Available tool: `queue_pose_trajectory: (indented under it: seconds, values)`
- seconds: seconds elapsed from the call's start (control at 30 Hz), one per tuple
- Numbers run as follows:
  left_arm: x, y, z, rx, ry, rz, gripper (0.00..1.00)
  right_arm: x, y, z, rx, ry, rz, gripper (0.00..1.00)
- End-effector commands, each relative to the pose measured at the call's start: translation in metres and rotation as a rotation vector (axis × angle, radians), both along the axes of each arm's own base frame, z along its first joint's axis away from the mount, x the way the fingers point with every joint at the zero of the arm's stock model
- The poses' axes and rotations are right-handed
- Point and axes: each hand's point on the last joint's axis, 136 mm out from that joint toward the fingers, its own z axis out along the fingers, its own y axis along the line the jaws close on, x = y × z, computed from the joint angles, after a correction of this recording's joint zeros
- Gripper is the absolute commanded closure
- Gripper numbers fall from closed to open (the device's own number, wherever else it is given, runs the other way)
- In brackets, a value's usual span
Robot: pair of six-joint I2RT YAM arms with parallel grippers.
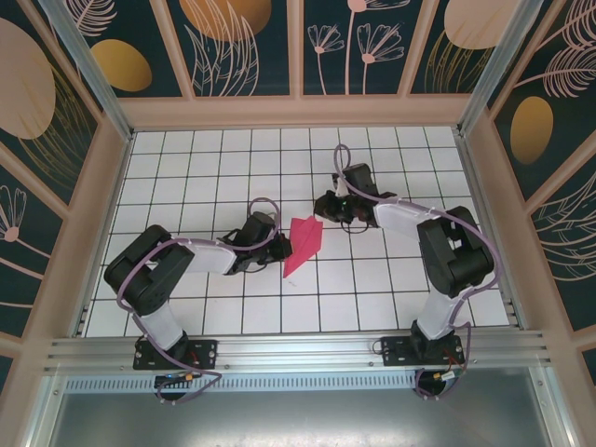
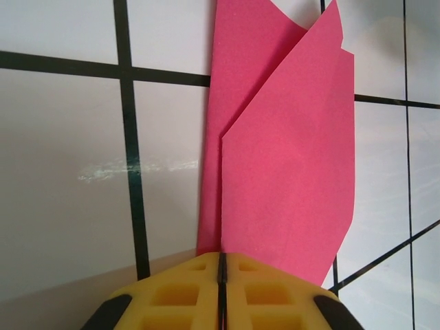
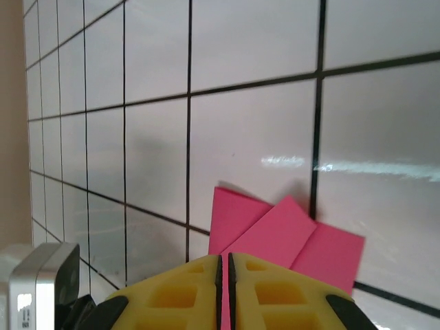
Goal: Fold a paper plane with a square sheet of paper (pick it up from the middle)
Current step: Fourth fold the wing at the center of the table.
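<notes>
White tiled bench [image 1: 205, 298], black grid. Near its middle, paper plane [image 1: 303, 244]. Runs slantwise from far right to near left. Left claw [image 2: 221, 265] closed on its left edge, right claw [image 3: 225, 260] above its far-right end.

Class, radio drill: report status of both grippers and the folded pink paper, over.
Left gripper shut on folded magenta-pink paper. Right gripper slightly open above it. Paper over white tiled table; no obstruction seen.

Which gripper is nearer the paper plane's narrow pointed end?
Left. The left gripper is at the paper plane's left edge, near mid-length; the right gripper is at its wide far end.
</notes>
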Motion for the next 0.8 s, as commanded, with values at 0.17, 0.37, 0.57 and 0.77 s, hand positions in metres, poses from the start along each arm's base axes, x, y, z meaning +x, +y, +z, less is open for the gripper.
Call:
queue_pose_trajectory:
  seconds: [0.17,0.37,0.57,0.77]
  values:
    - [-0.009,0.024,0.013,0.102,0.008,0.033,0.74,-0.019,0.025,-0.039,0.023,0.089,0.03,0.86]
    - [-0.01,0.029,0.036,0.093,-0.037,0.033,0.66,-0.024,0.03,-0.067,-0.023,0.141,0.041,0.87]
    - [-0.02,0.029,0.039,0.108,-0.041,-0.031,0.62,-0.026,0.028,-0.076,-0.062,0.159,0.031,0.87]
    - [-0.024,0.009,0.036,0.071,-0.035,-0.136,0.87,-0.026,0.029,-0.073,-0.061,0.151,0.034,0.88]
